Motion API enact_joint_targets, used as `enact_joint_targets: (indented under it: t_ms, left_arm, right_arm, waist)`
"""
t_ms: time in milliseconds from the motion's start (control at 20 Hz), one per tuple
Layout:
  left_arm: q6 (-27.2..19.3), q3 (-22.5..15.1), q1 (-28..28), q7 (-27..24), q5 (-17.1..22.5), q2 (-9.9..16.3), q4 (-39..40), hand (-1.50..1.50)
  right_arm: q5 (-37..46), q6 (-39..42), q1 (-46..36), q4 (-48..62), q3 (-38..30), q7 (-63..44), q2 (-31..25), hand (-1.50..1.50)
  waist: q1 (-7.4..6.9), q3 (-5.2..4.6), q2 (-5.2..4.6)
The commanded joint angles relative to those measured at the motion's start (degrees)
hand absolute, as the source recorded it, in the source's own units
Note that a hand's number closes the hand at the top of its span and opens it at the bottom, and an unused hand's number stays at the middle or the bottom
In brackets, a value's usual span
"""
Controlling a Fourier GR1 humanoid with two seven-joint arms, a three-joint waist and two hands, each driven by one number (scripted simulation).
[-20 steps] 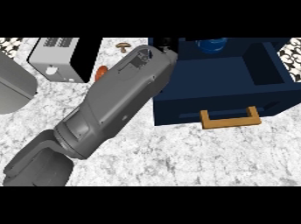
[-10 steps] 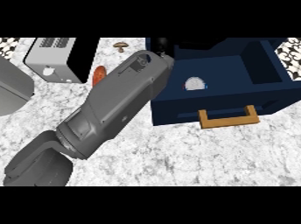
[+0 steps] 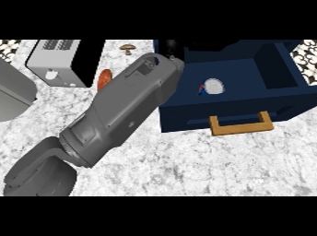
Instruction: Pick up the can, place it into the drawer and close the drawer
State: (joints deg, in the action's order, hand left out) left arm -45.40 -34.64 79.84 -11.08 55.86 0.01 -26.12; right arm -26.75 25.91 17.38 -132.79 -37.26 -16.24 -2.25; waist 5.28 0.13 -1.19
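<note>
The one hand (image 3: 171,46) showing is poking out black past the end of a big grey forearm (image 3: 124,108), up by the back corner of the drawer (image 3: 284,69). Too little of it is showing for me to tell whether its fingers are spread or curled, and I cannot say which arm it belongs to. It is not holding the can (image 3: 212,86), though: the can is lying inside the open dark blue drawer, near the front wall, apart from the hand. So the picking and placing are looking done to my eye. What is remaining is the closing, since the drawer is standing pulled out with its wooden handle (image 3: 241,125) facing the counter (image 3: 188,170).
</note>
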Motion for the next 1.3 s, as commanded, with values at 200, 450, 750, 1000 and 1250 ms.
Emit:
enact_joint_targets:
  t_ms: [200,450,750,1000,1250]
  left_arm:
    - [-0.4,-0.4,0.8,-3.4,3.1,0.0,-2.6,-1.5]
    - [0.2,-0.6,1.6,-5.4,3.5,0.0,-1.4,-1.5]
    - [-1.1,-0.3,3.7,-4.4,4.9,0.0,-1.0,-1.5]
    - [3.2,2.4,2.6,-4.6,4.8,0.3,-0.1,-1.5]
    - [0.2,1.2,2.0,-3.3,3.6,0.0,-2.4,-1.5]
  right_arm:
    - [7.7,3.5,-3.8,-5.9,-0.3,5.4,-5.1,-1.5]
    - [20.2,5.5,-5.7,-7.2,5.7,11.2,-2.6,-1.5]
    - [36.7,2.1,-12.9,-5.9,13.7,10.8,-3.1,-1.5]
    - [53.2,-1.2,-17.7,2.4,21.7,15.4,-3.8,-1.5]
    - [65.8,-8.3,-26.6,12.2,30.7,15.9,-2.7,-1.5]
  waist:
    - [-0.43,-0.06,0.19]
    - [-1.59,-0.03,0.09]
    - [-3.32,-0.08,0.24]
    - [-5.49,-0.11,0.36]
    - [-6.22,-0.13,0.76]
